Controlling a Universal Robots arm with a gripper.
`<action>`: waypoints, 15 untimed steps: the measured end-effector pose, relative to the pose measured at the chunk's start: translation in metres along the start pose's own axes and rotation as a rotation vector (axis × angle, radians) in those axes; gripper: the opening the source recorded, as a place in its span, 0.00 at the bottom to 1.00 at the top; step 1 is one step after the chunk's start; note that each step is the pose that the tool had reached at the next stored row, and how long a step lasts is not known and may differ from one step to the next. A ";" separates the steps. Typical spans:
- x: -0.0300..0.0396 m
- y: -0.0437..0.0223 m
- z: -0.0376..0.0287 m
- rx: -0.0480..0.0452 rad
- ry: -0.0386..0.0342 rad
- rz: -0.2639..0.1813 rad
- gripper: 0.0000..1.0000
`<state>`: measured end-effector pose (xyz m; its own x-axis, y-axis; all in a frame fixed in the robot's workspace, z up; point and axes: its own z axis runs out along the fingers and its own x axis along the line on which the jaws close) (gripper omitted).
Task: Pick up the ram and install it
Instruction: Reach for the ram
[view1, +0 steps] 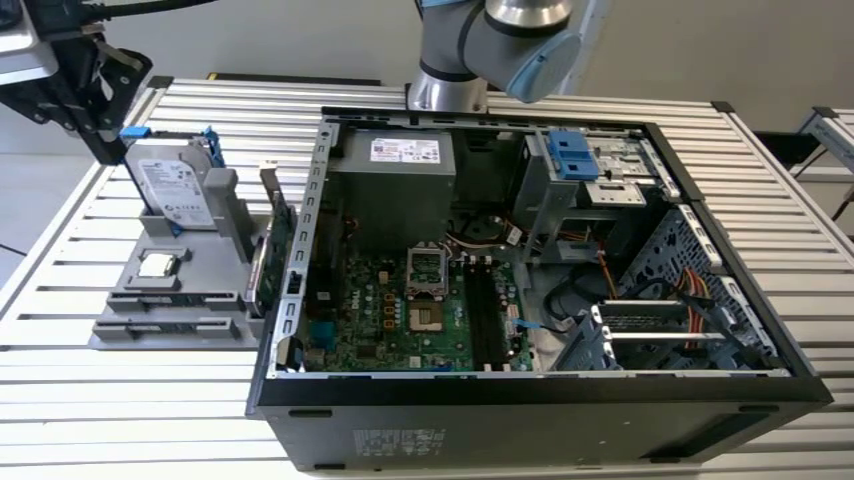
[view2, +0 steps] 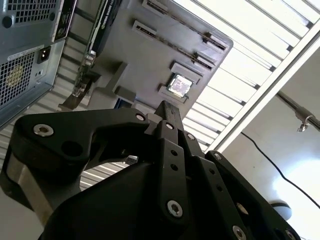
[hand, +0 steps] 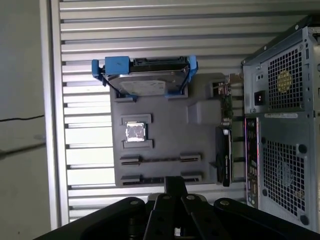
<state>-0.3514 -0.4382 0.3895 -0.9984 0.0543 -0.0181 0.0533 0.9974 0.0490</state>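
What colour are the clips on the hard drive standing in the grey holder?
The clips are blue, shown best in the first wrist view.

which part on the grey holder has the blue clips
The silver hard drive, propped at one end of the holder; the square chip and green card carry no blue.

gripper (hand: 175, 182) black, tip high above grey holder tray (hand: 170, 130) with two long narrow slots (hand: 161, 159). tray lies on slatted metal table (hand: 150, 30). silver hard drive (hand: 145, 82) with blue clips at tray end far from slots. square chip (hand: 136, 132) in recess between drive and slots. green expansion card (hand: 226, 105) on edge along tray side, just beside computer case (hand: 280, 125) with vented rear.
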 end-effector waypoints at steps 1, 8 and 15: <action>0.0000 -0.0006 0.0000 -0.0001 0.0001 -0.003 0.00; -0.0003 -0.0055 0.0000 -0.0006 0.0017 -0.035 0.00; -0.0007 -0.0132 -0.0002 -0.0010 0.0025 -0.051 0.00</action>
<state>-0.3514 -0.4514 0.3890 -0.9998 0.0028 -0.0180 0.0019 0.9988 0.0491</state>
